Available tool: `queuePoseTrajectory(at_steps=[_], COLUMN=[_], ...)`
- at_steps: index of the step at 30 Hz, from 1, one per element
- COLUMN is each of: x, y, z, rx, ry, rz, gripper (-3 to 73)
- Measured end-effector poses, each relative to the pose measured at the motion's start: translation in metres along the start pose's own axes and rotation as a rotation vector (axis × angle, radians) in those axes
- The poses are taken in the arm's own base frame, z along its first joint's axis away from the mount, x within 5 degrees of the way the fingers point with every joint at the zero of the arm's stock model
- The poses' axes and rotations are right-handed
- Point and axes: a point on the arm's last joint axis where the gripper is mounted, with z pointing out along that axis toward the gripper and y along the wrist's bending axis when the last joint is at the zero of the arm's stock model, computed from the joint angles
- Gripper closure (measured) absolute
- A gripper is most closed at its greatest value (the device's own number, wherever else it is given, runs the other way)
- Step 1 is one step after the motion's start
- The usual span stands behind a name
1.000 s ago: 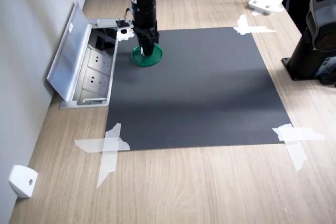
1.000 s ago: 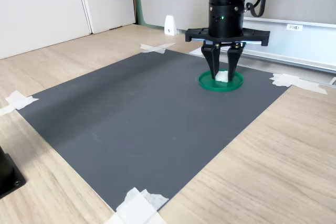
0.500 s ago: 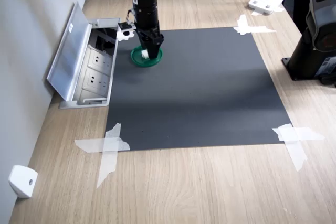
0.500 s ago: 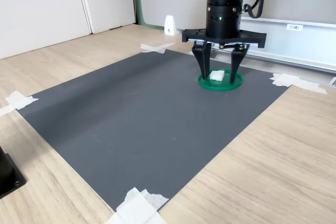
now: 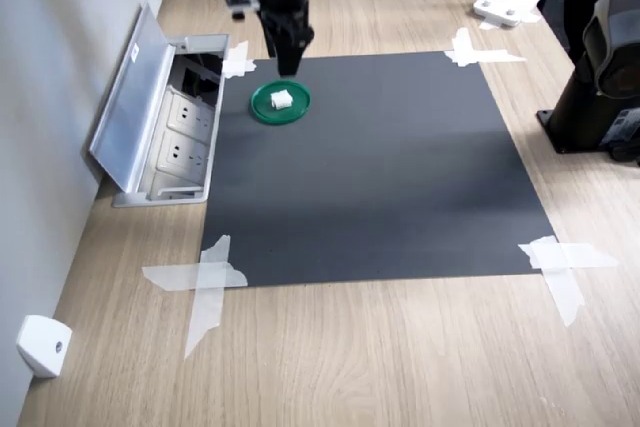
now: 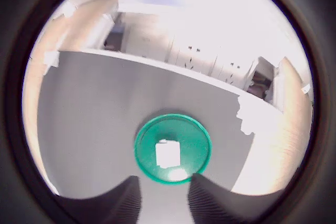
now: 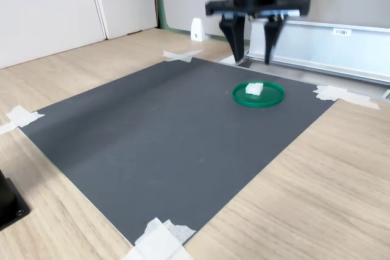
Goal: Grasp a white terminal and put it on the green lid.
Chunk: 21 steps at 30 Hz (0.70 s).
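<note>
Gripper [image 7: 251, 31] empty, fingers spread, above green lid [image 7: 258, 95] | white terminal [image 7: 254, 89] rests inside lid, near dark mat's [image 7: 170, 126] corner by the socket box [image 5: 175, 127] | placement looks done; nothing left.

No lettering is reading clearly anywhere in these views. In the second exterior view a small white label [image 7: 341, 31] is sitting on the face of the long metal panel [image 7: 341, 50] at the far edge of the worktop [image 7: 317, 181]; dark print is showing on it, but the characters are coming through too small and blurred to make out. Nothing on the green lid [image 7: 258, 95], the white terminal [image 7: 254, 89] or the dark mat [image 7: 158, 132] is bearing any mark that can be read.
</note>
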Motion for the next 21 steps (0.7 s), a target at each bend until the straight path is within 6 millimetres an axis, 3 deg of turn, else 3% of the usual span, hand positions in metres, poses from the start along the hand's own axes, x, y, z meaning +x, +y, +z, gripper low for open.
queuePoseTrajectory(at_steps=[5,7,14,21], x=[0.032,0.052,0.130,0.205], y=[0.018,0.028,0.069,0.105], z=[-0.054,-0.077,-0.137,-0.131], rx=[0.064,0.097,0.258,0.379], ry=[-0.126,-0.204,-0.587,-1.044], rz=[0.011,0.033,0.107,0.226], gripper=[61.6,67.1,70.0,70.0])
